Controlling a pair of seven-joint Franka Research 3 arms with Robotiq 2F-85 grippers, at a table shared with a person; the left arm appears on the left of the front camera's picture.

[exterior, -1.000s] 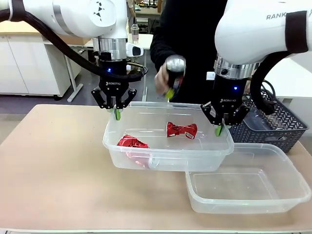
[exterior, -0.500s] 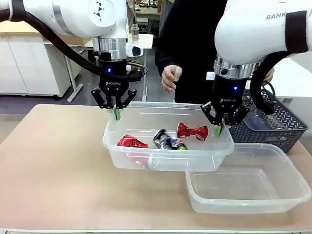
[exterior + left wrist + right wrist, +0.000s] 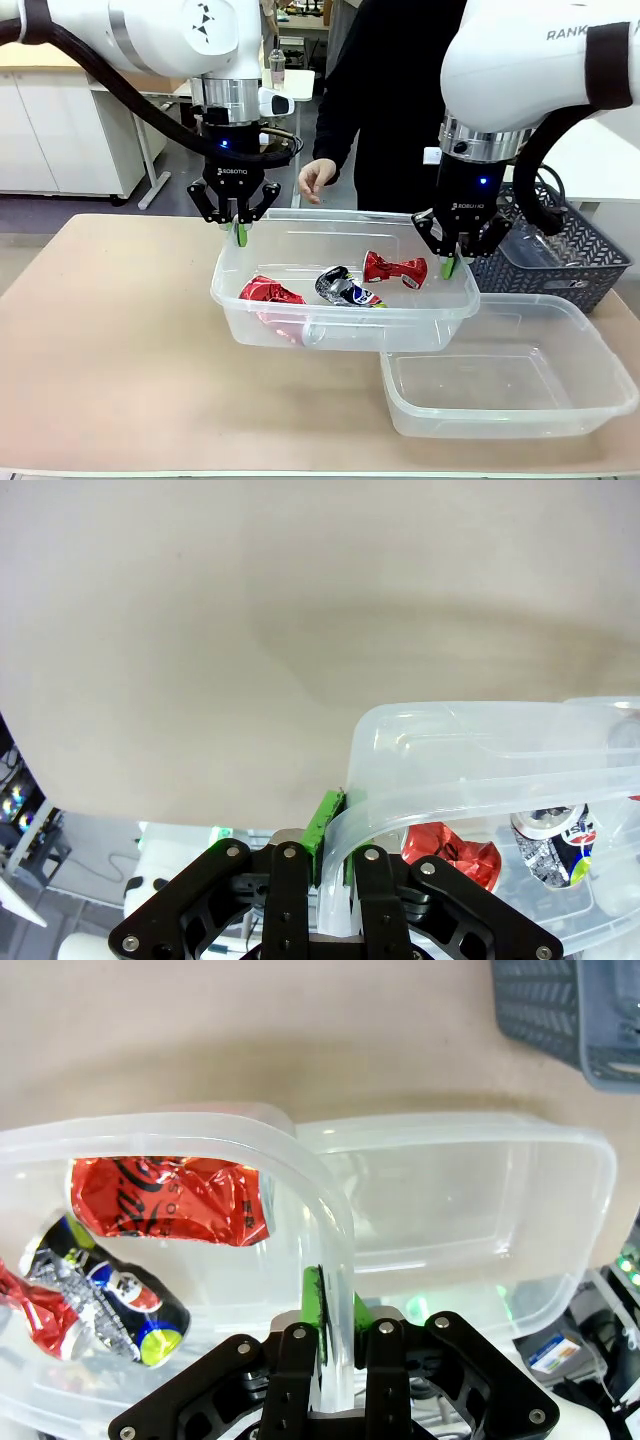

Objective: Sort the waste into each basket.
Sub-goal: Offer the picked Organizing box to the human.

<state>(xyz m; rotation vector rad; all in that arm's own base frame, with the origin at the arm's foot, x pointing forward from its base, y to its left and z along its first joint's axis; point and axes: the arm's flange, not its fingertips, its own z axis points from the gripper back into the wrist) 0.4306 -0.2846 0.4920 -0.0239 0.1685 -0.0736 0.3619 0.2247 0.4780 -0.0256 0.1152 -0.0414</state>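
Nearest me sits an empty clear tub. Just behind it is a second clear tub. My left gripper is clamped on its far left corner and my right gripper on its right rim. Both grippers read ROBOTIQ. Inside lie a crushed red can, a black can with a red-white-blue emblem, and a red Coca-Cola can. Farther right stands the dark lattice basket, and beyond is a person's hand.

Your front camera faces the person across the table, while both wrist cameras look down close on one clear tub.
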